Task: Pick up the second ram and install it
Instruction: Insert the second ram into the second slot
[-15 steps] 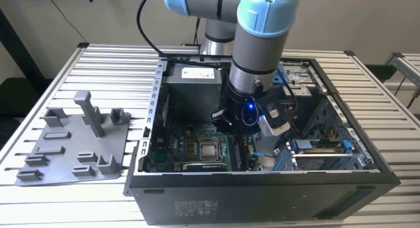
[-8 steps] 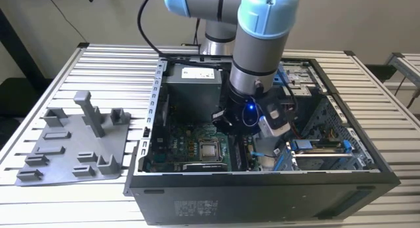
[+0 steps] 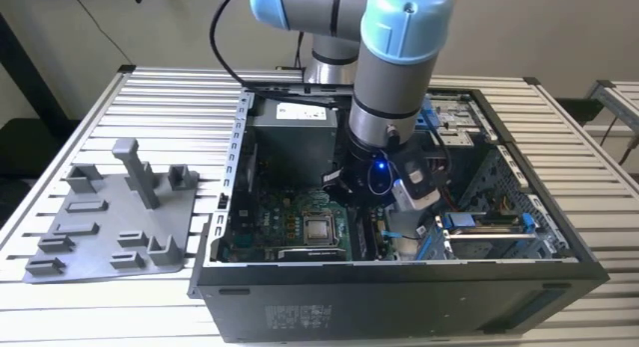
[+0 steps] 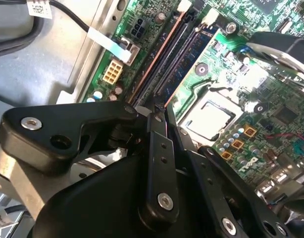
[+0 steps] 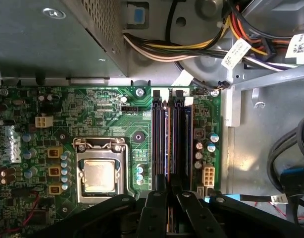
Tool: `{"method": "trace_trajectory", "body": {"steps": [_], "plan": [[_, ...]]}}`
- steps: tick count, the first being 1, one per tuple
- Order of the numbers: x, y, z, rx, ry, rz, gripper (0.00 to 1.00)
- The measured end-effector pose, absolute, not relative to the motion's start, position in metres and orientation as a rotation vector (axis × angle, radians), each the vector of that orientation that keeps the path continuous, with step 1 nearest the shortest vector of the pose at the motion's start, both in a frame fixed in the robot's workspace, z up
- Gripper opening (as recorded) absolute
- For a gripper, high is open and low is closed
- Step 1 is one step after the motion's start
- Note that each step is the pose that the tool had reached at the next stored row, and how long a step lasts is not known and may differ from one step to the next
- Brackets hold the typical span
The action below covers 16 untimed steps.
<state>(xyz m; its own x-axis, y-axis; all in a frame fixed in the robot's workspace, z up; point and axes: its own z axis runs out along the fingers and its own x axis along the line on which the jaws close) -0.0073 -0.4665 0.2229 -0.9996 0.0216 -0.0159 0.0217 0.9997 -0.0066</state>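
Observation:
The second ram [image 5: 168,144] shows edge-on as a thin copper-coloured line standing in the black memory slots [image 5: 159,139] of the green motherboard [image 5: 107,114]. In the second wrist view the ram [image 4: 159,54] runs straight into my gripper [image 4: 151,110]. My gripper [image 5: 168,191] is shut on the middle of the stick, one black finger [image 5: 154,203] on each side. From the exterior view my gripper [image 3: 375,194] is low inside the open computer case [image 3: 399,280], over the board's memory area.
Another memory stick [image 4: 186,64] sits in a neighbouring slot. The processor socket [image 5: 100,173] lies beside the slots. A power supply [image 5: 53,34] and cable bundles [image 5: 191,44] crowd the far side. A grey fixture plate [image 3: 110,227] stands on the slatted table [image 3: 150,108], at the exterior view's left.

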Motion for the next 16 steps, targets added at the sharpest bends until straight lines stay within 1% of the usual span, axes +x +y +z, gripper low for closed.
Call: {"method": "trace_trajectory", "body": {"steps": [16], "plan": [[-0.0103,-0.4647,0.2164,0.034,3.126,-0.01,0.14]]}}
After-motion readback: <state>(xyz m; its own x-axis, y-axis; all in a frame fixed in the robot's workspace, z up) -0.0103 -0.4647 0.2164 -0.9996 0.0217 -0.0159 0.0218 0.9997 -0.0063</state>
